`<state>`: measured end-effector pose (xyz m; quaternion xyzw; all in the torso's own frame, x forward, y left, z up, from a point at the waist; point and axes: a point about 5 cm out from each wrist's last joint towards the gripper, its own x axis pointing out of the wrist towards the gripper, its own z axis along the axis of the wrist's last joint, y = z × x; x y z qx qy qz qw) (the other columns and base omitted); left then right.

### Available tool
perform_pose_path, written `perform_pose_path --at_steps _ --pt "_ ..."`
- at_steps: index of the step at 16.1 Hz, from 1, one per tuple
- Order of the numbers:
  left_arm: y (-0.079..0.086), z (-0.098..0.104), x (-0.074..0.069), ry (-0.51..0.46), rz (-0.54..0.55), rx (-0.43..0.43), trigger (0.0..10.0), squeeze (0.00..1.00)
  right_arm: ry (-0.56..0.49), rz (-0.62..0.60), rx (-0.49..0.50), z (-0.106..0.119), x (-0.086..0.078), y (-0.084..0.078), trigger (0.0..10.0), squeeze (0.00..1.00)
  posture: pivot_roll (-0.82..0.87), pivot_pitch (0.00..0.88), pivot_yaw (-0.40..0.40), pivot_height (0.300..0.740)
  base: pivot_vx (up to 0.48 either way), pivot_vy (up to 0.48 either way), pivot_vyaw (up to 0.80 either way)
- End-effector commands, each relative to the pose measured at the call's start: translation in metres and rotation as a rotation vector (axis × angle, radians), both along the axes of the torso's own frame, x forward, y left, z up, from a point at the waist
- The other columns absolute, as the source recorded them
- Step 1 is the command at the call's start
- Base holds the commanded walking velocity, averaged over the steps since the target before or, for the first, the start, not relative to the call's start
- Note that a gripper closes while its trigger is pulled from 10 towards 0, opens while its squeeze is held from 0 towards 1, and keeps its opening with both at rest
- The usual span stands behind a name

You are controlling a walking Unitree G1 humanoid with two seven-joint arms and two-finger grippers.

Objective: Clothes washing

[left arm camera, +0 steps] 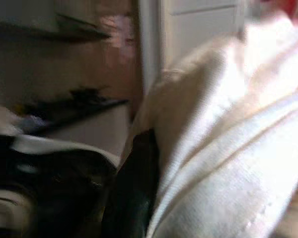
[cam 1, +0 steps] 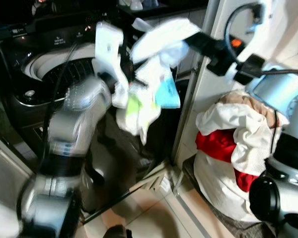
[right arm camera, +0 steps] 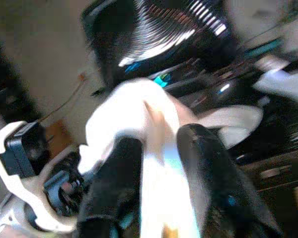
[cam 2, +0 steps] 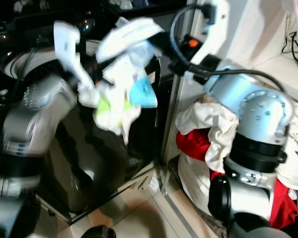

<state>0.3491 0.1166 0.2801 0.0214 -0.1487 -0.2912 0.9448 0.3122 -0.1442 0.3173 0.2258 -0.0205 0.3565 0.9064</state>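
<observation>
- My right hand [right arm camera: 161,163] is clamped on a white garment [cam 1: 149,94]; in the right wrist view the cloth runs between my two black fingers [right arm camera: 208,168], which are pressed close on it.
- The garment hangs bunched in the air, with light blue and yellow-green patches on it, in front of the dark washing machine [cam 1: 44,74] and just beside its open top.
- My left hand [cam 1: 111,82] is raised against the same bundle from the other side. In the left wrist view white cloth lies right against one dark finger [left arm camera: 134,188], but the picture is too blurred for me to tell whether that hand is closed on it.
- The machine's round drum opening [cam 1: 54,67] is to the left of the hanging garment.
- To my right a heap of laundry [cam 1: 228,144], white and red with some beige on top, sits on the floor beside a pale wall [cam 1: 213,74].
- Both head views are smeared around my left arm.
</observation>
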Motion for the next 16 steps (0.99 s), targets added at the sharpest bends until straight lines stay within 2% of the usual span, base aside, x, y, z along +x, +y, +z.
perform_pose_path --at_steps 1,2,3,4,6,7,8,9,10,11,12,13,15,16 --pt "0.017 0.005 0.011 -0.022 0.102 0.006 0.0 0.0 -0.044 -0.092 0.022 0.007 -0.004 -0.018 10.0 0.75 0.02 0.0 0.035 0.74 0.0 0.0 0.0" --pt "0.021 0.014 0.021 -0.052 0.16 0.035 0.0 0.0 -0.059 -0.092 0.014 0.008 -0.007 -0.02 10.0 0.0 0.02 0.0 0.037 0.74 0.0 0.0 0.0" --pt "0.028 0.032 0.037 -0.113 0.267 0.099 0.0 0.0 -0.075 -0.07 -0.039 0.005 -0.013 -0.017 10.0 0.0 0.01 0.0 0.038 0.74 0.0 0.0 0.0" --pt "0.047 0.072 0.056 -0.246 0.526 0.253 0.0 0.0 -0.076 -0.026 -0.184 -0.008 -0.022 -0.004 10.0 0.0 0.0 0.0 0.041 0.74 0.0 0.0 0.0" --pt "0.066 0.098 0.061 -0.29 0.714 0.34 0.0 0.0 -0.05 -0.003 -0.244 -0.02 -0.024 0.009 10.0 0.0 -0.03 0.0 0.061 0.74 0.0 0.0 0.0" --pt "0.079 0.105 0.063 -0.26 0.808 0.314 0.0 0.0 -0.03 -0.009 -0.254 -0.027 -0.025 0.019 10.0 0.0 -0.05 0.0 0.075 0.74 0.0 0.0 0.0" --pt "0.082 0.105 0.064 -0.237 0.82 0.271 0.0 0.0 -0.024 -0.015 -0.256 -0.029 -0.025 0.022 10.0 0.0 -0.05 0.0 0.075 0.74 0.0 0.0 0.0" --pt "0.084 0.092 0.068 -0.14 0.802 0.189 10.0 0.0 -0.015 -0.033 -0.261 -0.032 -0.024 0.025 10.0 0.0 -0.07 0.0 0.088 0.74 0.0 0.0 0.0" --pt "0.08 0.063 0.074 -0.008 0.76 0.138 10.0 0.0 -0.001 -0.072 -0.262 -0.036 -0.024 0.029 10.0 0.0 -0.1 0.0 0.097 0.74 0.0 0.0 0.0" --pt "0.073 0.045 0.078 0.047 0.742 0.137 10.0 0.0 0.003 -0.09 -0.264 -0.04 -0.026 0.032 10.0 0.0 -0.11 0.0 0.099 0.74 0.0 0.0 0.0" --pt "0.07 0.039 0.078 0.051 0.747 0.159 10.0 0.0 0.003 -0.092 -0.265 -0.041 -0.028 0.033 10.0 0.0 -0.12 0.0 0.1 0.74 0.0 0.0 0.0" --pt "0.067 0.021 0.08 0.097 0.765 0.218 10.0 0.0 0.011 -0.087 -0.285 -0.046 -0.032 0.037 10.0 0.0 -0.14 0.0 0.105 0.74 0.0 0.0 0.0" --pt "0.063 0.0 0.08 0.168 0.748 0.269 10.0 0.0 0.023 -0.076 -0.311 -0.05 -0.035 0.041 10.0 0.0 -0.16 0.0 0.11 0.74 0.0 0.0 0.0" --pt "0.063 -0.014 0.08 0.24 0.721 0.284 10.0 0.0 0.031 -0.072 -0.326 -0.053 -0.037 0.043 10.0 0.0 -0.16 0.0 0.115 0.74 0.0 0.0 0.0"
